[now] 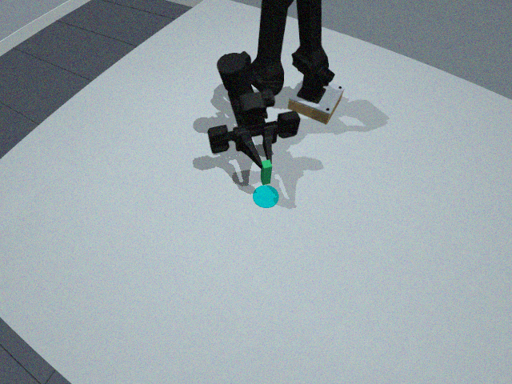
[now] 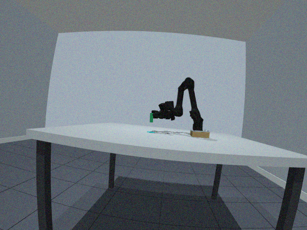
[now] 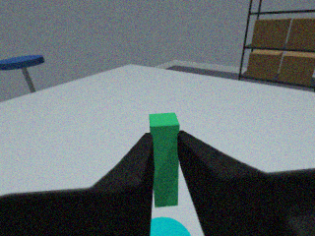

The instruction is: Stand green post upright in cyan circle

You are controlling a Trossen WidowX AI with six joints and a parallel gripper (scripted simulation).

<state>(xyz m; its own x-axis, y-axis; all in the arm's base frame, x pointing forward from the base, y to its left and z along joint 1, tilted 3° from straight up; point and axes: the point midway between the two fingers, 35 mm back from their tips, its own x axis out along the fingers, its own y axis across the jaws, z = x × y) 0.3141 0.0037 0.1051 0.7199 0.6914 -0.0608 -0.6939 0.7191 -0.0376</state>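
The green post [image 1: 266, 174] [image 2: 151, 117] [image 3: 165, 164] is upright and held in the air, with a clear gap between its lower end and the table in the exterior view. My gripper [image 1: 266, 162] [image 2: 152, 114] [image 3: 163, 138] is shut on the upper part of the post and lies nearly level. The cyan circle [image 1: 265, 196] [image 2: 150, 132] [image 3: 168, 228] is flat on the table below the post. In the wrist view only part of the circle shows, at the bottom edge.
The white table [image 1: 248, 289] [image 2: 111, 138] [image 3: 89, 113] carries the arm's base block [image 1: 316, 105] [image 2: 199, 133] behind the gripper. A blue stool [image 3: 22, 62] and a shelf with brown boxes [image 3: 272, 34] stand beyond the table in the wrist view.
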